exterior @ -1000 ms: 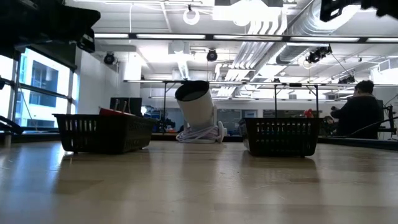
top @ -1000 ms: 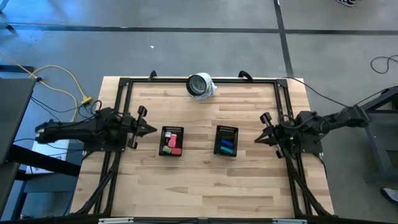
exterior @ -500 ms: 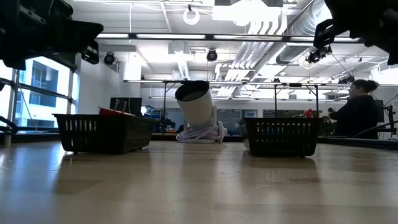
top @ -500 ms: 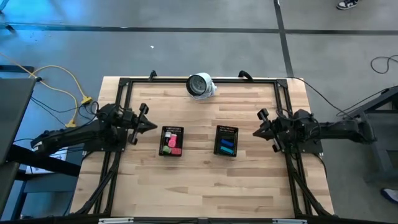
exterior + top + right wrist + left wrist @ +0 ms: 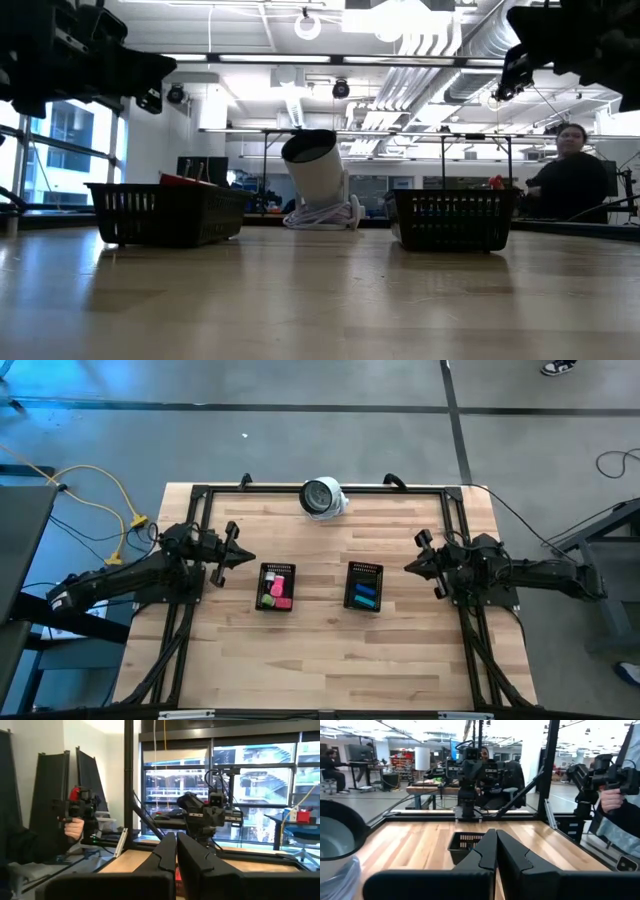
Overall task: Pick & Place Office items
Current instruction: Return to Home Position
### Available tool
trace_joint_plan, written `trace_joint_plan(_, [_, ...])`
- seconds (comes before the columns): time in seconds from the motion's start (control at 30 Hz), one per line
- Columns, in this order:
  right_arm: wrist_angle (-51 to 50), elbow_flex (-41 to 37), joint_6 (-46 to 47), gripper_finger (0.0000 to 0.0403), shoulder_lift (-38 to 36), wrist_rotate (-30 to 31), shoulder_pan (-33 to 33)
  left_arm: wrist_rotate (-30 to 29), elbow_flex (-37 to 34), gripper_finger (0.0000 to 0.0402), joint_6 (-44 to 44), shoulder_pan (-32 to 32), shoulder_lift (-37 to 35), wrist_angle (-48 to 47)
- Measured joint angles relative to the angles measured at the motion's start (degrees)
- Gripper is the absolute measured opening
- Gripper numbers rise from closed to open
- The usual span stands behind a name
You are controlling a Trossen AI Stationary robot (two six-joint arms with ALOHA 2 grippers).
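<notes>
Two black mesh trays sit side by side mid-table. The left tray holds red, pink and green office items. The right tray holds blue and teal ones. My left gripper hovers shut just left of the left tray, pointing level at it; its wrist view shows the shut fingers with a tray beyond. My right gripper hovers shut just right of the right tray; its fingers meet with nothing between them.
A white round object with a dark face stands at the far edge, centre. Black frame rails run along the table's left, right and far sides. A person sits beyond the table, and a hand holds a device off its side.
Both arms have swung about their bases, so each gripper has shifted a little toward the far edge. The right gripper has also come down, showing lower in the low view. Both stayed shut and the trays have not moved.
</notes>
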Motion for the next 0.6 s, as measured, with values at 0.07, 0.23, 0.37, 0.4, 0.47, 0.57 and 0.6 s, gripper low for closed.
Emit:
trace_joint_plan(0.07, [0.0, 0.0, 0.14, 0.0002, 0.0, -0.97, -1.2, 1.3, -0.02, 0.0, 0.0, 1.61, -0.1, -0.02])
trace_joint_plan(0.23, [0.39, 0.0, 3.37, 0.0002, -2.08, -6.11, -4.66, 10.02, -0.06, 0.0, -1.35, 6.61, -0.13, -0.02])
trace_joint_plan(0.37, [-0.16, 0.0, 4.89, 0.0002, -4.85, -6.93, -7.23, 15.49, -0.07, 0.0, -2.16, 10.75, -0.17, 0.26])
trace_joint_plan(0.4, [-0.76, 0.0, 4.85, 0.0002, -5.58, -6.87, -7.83, 15.61, -0.08, 0.0, -2.3, 11.74, -0.17, 0.43])
trace_joint_plan(0.47, [-2.0, 0.0, 4.82, 0.0002, -7.02, -6.74, -8.95, 15.69, -0.09, 0.0, -2.95, 13.76, -0.17, 0.7])
trace_joint_plan(0.57, [-5.06, 0.0, 4.86, 0.0002, -8.85, -5.16, -10.38, 17.12, -0.13, 0.0, -3.71, 16.52, -0.17, 1.09])
trace_joint_plan(0.6, [-5.98, 0.0, 4.86, 0.0002, -9.41, -4.37, -10.73, 17.83, -0.13, 0.0, -3.95, 17.34, -0.17, 1.16])
